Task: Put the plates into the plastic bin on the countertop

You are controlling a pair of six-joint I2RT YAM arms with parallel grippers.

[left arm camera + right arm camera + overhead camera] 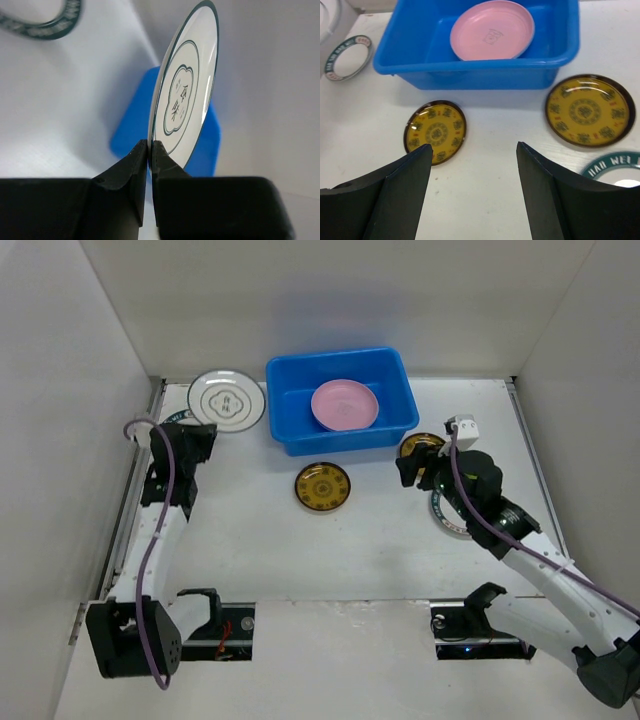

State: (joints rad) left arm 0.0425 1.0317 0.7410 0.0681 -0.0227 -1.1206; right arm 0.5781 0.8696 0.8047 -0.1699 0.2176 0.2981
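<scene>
Left fingers point(131, 167): clenched on the rim of the held white plate point(186, 95), which has teal lines and a sign in its middle.
Held white plate, place: in the top view it is just left of the blue bin point(340, 438), beside the bin's far left corner and not over the bin.
Right fingers point(547, 200): spread wide with nothing between them; they hover over the bench point(300, 560), on the near side of the bin.
Pink plate point(345, 405): it lies inside the bin, a little right of the middle.
First yellow plate point(323, 486): flat on the bench, near the bin's front wall but apart from it.
Second yellow plate point(587, 111): flat on the bench by the bin's near right corner; in the top view the right arm hides part of it.
Teal-rimmed plate, right point(615, 172): on the bench just near of the second yellow plate, under the right arm.
Teal-rimmed plate, left point(347, 57): on the bench left of the bin, beside the left arm.
</scene>
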